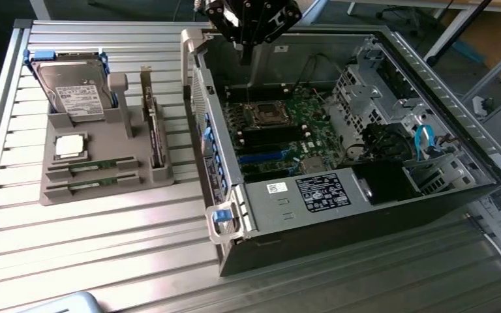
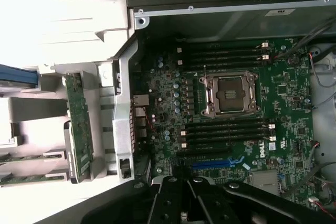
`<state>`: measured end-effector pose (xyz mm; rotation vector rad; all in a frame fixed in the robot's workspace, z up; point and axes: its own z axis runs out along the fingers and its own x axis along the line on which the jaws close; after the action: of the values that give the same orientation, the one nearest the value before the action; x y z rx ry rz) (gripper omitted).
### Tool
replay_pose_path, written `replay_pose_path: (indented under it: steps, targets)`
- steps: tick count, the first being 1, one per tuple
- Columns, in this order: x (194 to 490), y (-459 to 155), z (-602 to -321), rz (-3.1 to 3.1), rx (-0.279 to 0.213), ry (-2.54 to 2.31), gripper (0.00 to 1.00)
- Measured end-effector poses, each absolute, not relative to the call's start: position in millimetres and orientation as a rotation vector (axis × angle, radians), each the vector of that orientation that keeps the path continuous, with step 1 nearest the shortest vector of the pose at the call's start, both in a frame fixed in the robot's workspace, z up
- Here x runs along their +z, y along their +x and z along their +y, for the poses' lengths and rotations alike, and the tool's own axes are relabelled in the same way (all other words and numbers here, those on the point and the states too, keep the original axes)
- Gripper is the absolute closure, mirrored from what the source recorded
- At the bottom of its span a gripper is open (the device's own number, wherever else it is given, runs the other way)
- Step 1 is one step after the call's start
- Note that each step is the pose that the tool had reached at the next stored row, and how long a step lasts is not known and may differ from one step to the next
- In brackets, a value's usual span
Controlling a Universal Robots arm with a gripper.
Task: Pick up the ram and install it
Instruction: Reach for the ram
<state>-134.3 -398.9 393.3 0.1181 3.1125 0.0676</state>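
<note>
On the slatted surface [image 1: 102,248], a gray holder [image 1: 59,195] carries at its near end the nearer ram stick [image 1: 91,186] and the farther ram stick [image 1: 94,167]. Each lies on edge in its own groove, long axis running across the exterior view from left to right. Behind them sit a processor chip [image 1: 70,147], an upright expansion card [image 1: 153,130] and a hard drive [image 1: 72,91]. The open computer case [image 1: 390,222] holds a green motherboard [image 1: 312,120]. Farthest, the claw [image 1: 247,57] hangs clenched over the case, gripping nothing, well apart from both sticks.

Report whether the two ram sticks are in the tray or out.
In: one ram and the second ram sit slotted in the grey tray.
</note>
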Motion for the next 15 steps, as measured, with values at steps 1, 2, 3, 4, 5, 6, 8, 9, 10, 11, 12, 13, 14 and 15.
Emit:
replay_pose_path:
  steps: [1,2,3,4,5,6,8,9,10,11,12,13,14,15]
  targets:
    - [393.3,-136.3,-398.9,3.112,0.068,0.118,0.89]
    - [393.3,-138.6,-398.9,3.112,0.068,0.118,0.89]
    - [393.3,-141.0,-398.9,3.112,0.068,0.118,0.89]
    - [393.3,-143.5,-398.9,3.113,0.068,0.118,0.89]
    - [393.3,-146.0,-398.9,3.113,0.068,0.118,0.89]
    - [393.3,-148.8,-398.9,3.113,0.068,0.118,0.89]
    - [393.3,-154.2,-398.9,3.112,0.068,0.118,0.89]
    - [393.3,-157.2,-398.9,3.113,0.068,0.118,0.89]
    - [393.3,-159.7,-398.9,3.112,0.068,0.118,0.89]
    - [393.3,-162.6,-398.9,3.112,0.068,0.118,0.89]
    - [393.3,-165.5,-398.9,3.113,0.068,0.118,0.89]
    - [393.3,-168.4,-398.9,3.112,0.068,0.118,0.89]
    - [393.3,-171.5,-398.9,3.113,0.068,0.118,0.89]
    - [393.3,-174.5,-398.9,3.112,0.068,0.118,0.89]
